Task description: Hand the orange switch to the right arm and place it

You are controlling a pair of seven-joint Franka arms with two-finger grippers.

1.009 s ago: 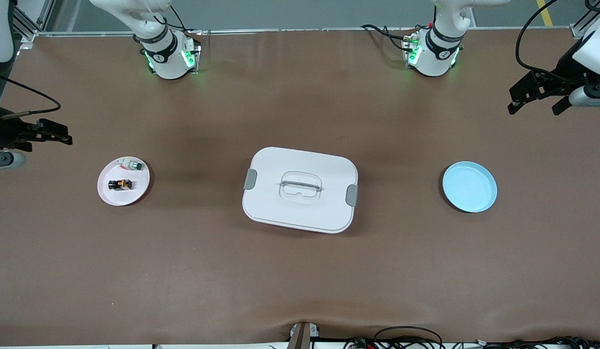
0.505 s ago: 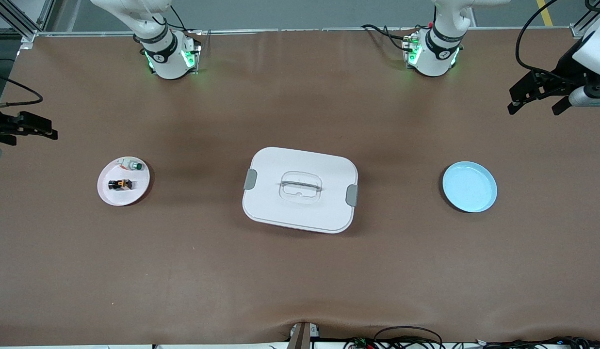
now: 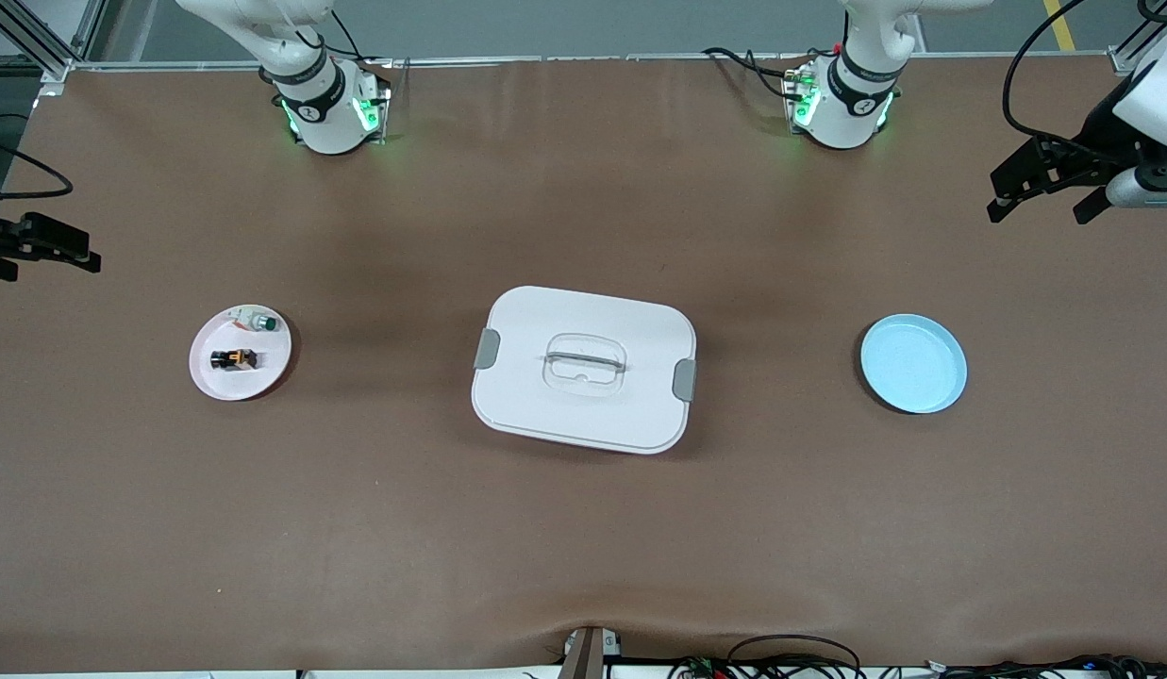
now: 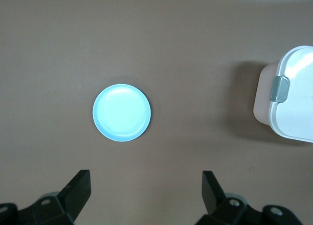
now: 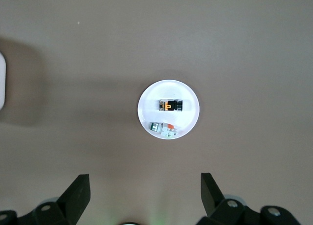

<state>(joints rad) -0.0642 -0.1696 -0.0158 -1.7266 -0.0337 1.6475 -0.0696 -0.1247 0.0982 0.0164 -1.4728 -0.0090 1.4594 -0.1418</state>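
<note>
Front view, orange switch on white plate, both grippers' fingers apart, empty.

Three things in a row along the table — box in the middle.
Lidded box at centre; small plate toward the right arm's end carries the orange switch, nearer the camera than the capped part; empty plate toward the left arm's end.
</note>
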